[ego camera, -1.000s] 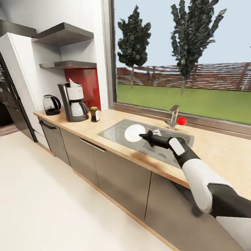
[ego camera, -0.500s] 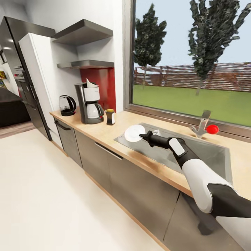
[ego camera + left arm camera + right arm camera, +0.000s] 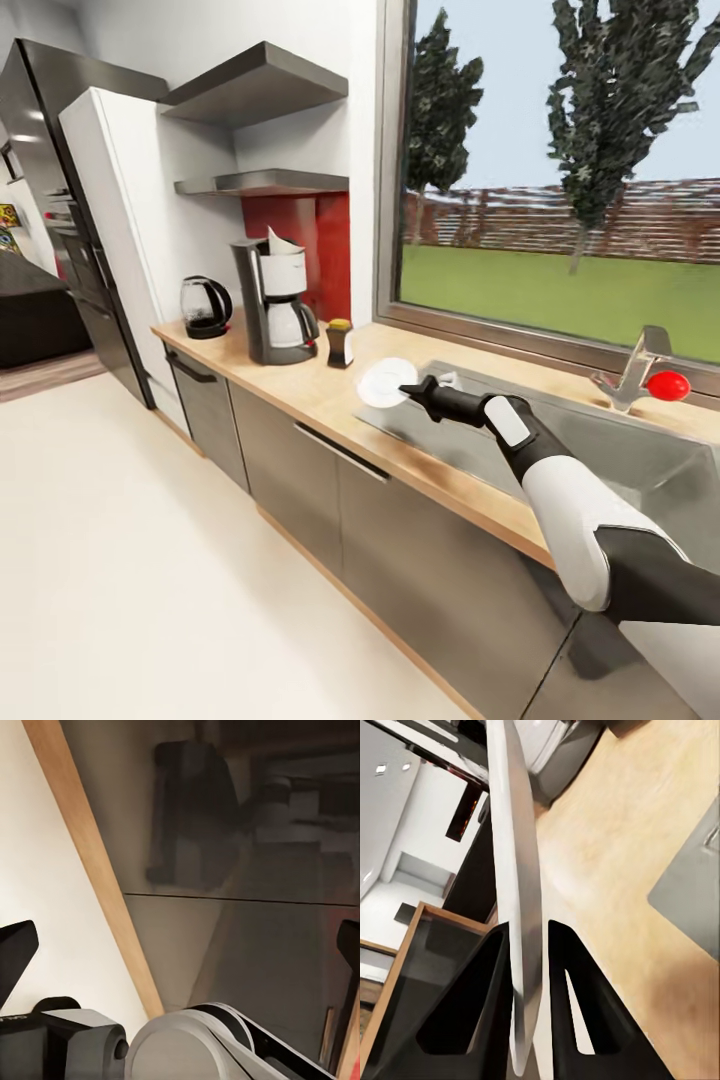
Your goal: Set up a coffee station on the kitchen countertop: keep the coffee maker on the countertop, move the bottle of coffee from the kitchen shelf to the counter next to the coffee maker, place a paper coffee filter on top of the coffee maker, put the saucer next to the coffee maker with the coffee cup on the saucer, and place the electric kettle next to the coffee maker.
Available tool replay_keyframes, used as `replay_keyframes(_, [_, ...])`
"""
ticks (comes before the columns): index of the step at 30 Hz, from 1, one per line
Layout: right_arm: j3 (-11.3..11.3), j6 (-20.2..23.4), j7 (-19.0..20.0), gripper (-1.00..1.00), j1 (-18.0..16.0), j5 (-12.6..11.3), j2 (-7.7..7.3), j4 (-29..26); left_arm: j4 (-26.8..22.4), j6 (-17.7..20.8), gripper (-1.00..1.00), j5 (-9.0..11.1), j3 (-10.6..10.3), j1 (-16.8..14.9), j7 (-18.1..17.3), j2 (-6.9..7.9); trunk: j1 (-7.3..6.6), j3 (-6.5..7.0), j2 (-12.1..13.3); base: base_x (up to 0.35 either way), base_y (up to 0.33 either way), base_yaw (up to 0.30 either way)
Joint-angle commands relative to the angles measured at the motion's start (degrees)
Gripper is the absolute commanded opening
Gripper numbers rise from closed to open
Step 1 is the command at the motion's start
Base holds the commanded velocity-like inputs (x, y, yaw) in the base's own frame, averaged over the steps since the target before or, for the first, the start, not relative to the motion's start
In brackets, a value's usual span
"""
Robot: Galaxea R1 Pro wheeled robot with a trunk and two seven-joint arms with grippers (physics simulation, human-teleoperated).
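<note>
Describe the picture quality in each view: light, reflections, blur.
Head view: even daylight, sharp; soft shadow under the right gripper holding the saucer over the countertop. Left wrist view: dim, with a murky reflection in the dark glossy cabinet front. Right wrist view: the saucer seen edge-on between the fingers, close and slightly soft.

Large window [image 3: 560,180] shows trees and lawn; pale floor [image 3: 120,560], white walls.
</note>
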Motion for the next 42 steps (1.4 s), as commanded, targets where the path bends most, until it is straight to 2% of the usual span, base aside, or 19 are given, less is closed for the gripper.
replay_keyframes(1, [-0.31, 0.41, 0.10, -1.00, -0.05, -0.19, 0.03, 0.02, -0.01, 0.61, 1.00, -0.25, 0.25, -0.01, -0.18, -0.01, 0.01, -0.06, -0.04, 0.062, 0.294, 0.000])
replay_keyframes(10, [-0.39, 0.41, 0.09, -1.00, -0.04, -0.20, 0.03, 0.11, -0.01, 0.62, 1.00, -0.25, 0.25, -0.03, -0.18, 0.06, 0.01, -0.06, -0.04, 0.015, 0.306, 0.000])
replay_keyframes(23, [-0.40, 0.41, 0.14, -1.00, -0.04, -0.21, 0.03, 0.16, -0.01, 0.62, 1.00, -0.25, 0.25, 0.01, -0.18, 0.06, 0.01, -0.06, -0.04, 0.226, 0.262, 0.000])
replay_keyframes(26, [-0.40, 0.36, 0.06, -1.00, -0.04, -0.26, 0.62, 0.18, -0.01, 0.62, 1.00, -0.25, 0.25, 0.00, -0.18, 0.06, 0.01, -0.06, -0.04, 0.198, 0.181, 0.000])
replay_keyframes(29, [-0.29, 0.31, -0.48, -1.00, -0.04, -0.14, 2.31, 0.29, -0.01, 0.58, 1.00, -0.25, 0.25, 0.00, -0.18, 0.06, 0.01, -0.06, -0.04, 0.173, 0.053, 0.000])
replay_keyframes(34, [-0.35, 0.24, -3.17, -1.00, -0.06, -0.17, 3.55, 0.59, -0.01, 0.54, 1.00, -0.25, 0.25, 0.01, -0.18, 0.06, 0.01, -0.06, -0.04, 0.270, 0.075, 0.000])
replay_keyframes(39, [-0.38, -1.53, -5.79, -1.00, -0.11, -0.80, 4.15, 0.69, -0.01, 0.53, 1.00, -0.25, 0.25, -0.01, -0.18, 0.06, 0.01, -0.06, -0.04, 0.101, 0.026, 0.000])
replay_keyframes(42, [-0.39, -2.41, -7.61, -1.00, -0.12, -2.18, 4.31, 0.71, -0.01, 0.53, 1.00, -0.25, 0.25, -0.02, -0.18, 0.06, 0.01, -0.06, -0.04, 0.030, 0.008, 0.000])
